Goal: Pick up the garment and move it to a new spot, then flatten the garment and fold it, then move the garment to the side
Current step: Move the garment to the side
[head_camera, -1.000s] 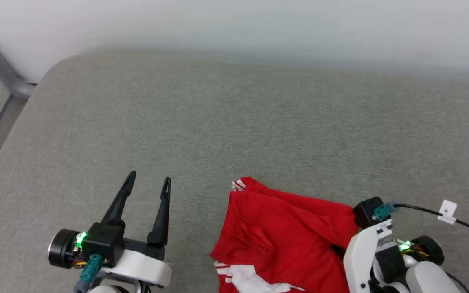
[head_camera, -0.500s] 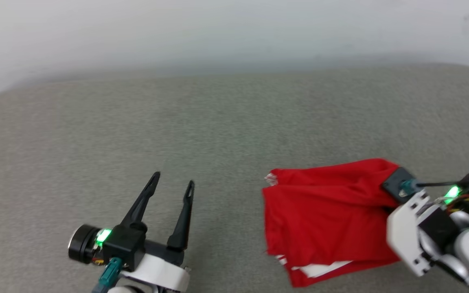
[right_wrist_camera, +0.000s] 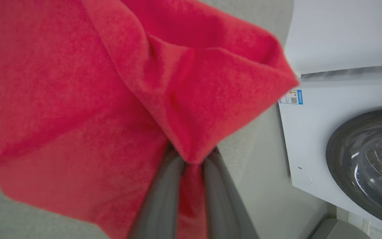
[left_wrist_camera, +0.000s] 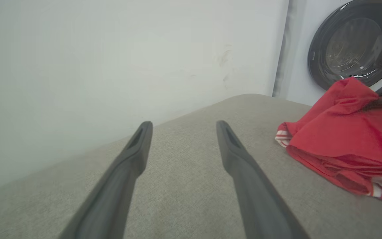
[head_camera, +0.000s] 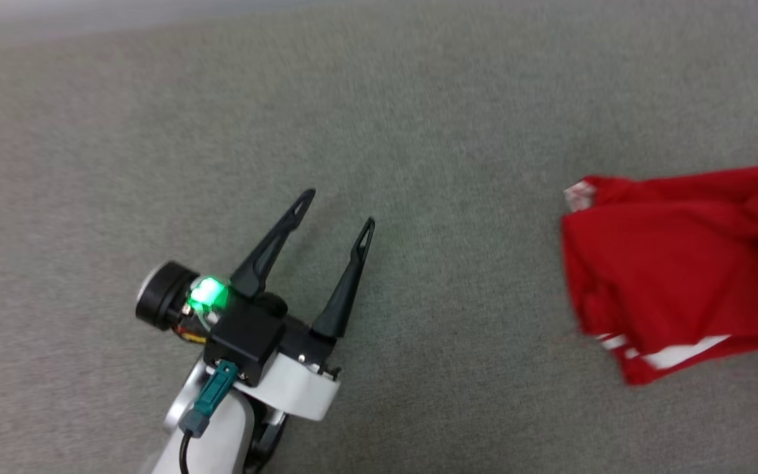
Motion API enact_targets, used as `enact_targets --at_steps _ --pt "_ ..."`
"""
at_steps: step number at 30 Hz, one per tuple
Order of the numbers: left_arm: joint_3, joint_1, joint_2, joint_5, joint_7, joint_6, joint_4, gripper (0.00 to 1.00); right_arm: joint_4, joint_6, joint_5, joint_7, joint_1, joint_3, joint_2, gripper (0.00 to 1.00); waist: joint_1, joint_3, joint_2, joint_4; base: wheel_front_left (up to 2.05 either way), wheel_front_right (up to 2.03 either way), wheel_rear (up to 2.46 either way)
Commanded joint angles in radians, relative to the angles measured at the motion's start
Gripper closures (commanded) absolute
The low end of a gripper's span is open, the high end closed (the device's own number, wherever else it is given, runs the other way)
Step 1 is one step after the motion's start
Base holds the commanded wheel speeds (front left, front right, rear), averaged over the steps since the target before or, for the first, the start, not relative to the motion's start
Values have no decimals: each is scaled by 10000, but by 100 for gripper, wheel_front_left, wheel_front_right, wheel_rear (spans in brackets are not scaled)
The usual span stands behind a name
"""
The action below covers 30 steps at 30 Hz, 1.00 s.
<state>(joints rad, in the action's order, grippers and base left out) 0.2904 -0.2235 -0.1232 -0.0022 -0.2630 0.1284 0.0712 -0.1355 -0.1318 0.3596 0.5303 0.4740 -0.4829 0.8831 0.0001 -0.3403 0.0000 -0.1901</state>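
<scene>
The garment (head_camera: 675, 263), a bunched red jersey with white striped trim, is at the right edge of the head view, over the grey cushion (head_camera: 418, 118). My right gripper (right_wrist_camera: 191, 166) is shut on a fold of the garment (right_wrist_camera: 78, 83), which drapes over its fingertips. The left wrist view shows the garment (left_wrist_camera: 343, 132) partly lifted at its far right, its lower folds resting on the cushion. My left gripper (head_camera: 338, 209) stands open and empty over bare cushion, well left of the garment. Its fingers (left_wrist_camera: 134, 156) point toward the wall.
A white washing machine (left_wrist_camera: 353, 49) with a dark round door stands past the cushion's right end, also close beside my right gripper as the washing machine (right_wrist_camera: 360, 149). A pale wall (left_wrist_camera: 111, 66) runs behind the cushion.
The head camera has swung, so the whole picture shifted. The right gripper has carried the garment rightward, away from the left gripper. The left gripper stays open.
</scene>
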Motion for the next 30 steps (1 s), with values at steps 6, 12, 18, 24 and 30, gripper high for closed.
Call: enact_targets --at_steps 6,12,18,24,30 --pt "393 -1197 -474 -140 -21 19 387 0 -1921 22 -290 -1227 990 811 767 100 -1 -2020 0 -306 0 0 0" --pt "475 -1612 -752 -90 -21 21 765 0 -3233 22 -457 -1929 1449 1407 831 100 -1 -2672 0 -118 0 0 0" --pt "606 -1781 -948 -18 -21 20 1183 0 -4683 22 -793 -2674 1922 2295 585 100 -1 -3045 0 150 0 0 0" --pt "662 -1769 -1014 -39 -21 -44 1302 0 -5532 23 -1265 -3076 2216 2794 434 100 -1 -3091 0 341 0 0 0" --pt "701 -1462 -924 -111 -21 -185 1104 0 -6044 23 -1794 -3009 2249 3259 47 0 -1 -2525 0 422 0 0 0"
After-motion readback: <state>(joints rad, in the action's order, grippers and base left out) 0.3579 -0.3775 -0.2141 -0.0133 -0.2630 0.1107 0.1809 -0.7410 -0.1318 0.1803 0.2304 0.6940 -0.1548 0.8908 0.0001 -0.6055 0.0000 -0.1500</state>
